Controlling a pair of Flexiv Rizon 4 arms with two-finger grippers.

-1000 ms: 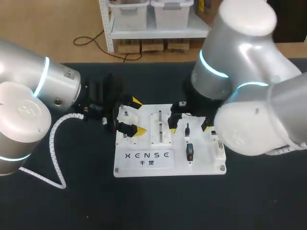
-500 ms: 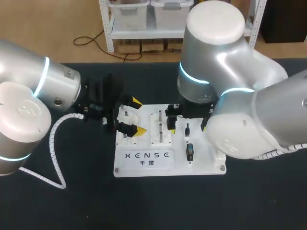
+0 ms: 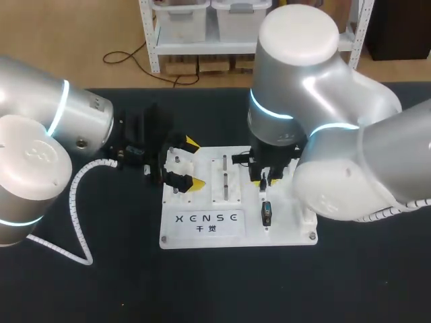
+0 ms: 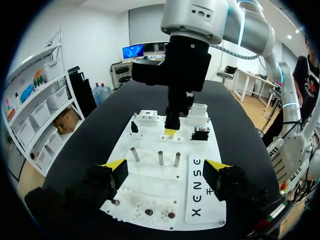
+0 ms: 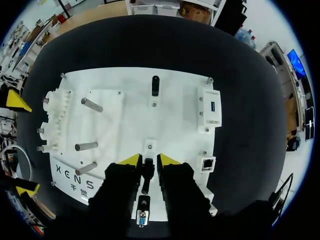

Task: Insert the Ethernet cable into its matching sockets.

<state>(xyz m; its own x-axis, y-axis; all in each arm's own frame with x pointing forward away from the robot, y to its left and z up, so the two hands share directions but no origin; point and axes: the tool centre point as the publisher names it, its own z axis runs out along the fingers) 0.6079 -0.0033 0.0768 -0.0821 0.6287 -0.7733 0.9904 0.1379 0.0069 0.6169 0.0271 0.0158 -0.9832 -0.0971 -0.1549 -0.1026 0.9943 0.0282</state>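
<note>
The left gripper (image 4: 165, 169) stood wide open at the white board's (image 5: 175, 115) edge. The right gripper (image 5: 148, 160) straddled the board's black plug (image 5: 147, 176); whether it gripped was unclear.

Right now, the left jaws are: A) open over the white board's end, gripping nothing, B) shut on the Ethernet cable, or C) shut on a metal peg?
A: the left gripper has its yellow tips wide apart over the end of the white board, with nothing held between them.
</note>
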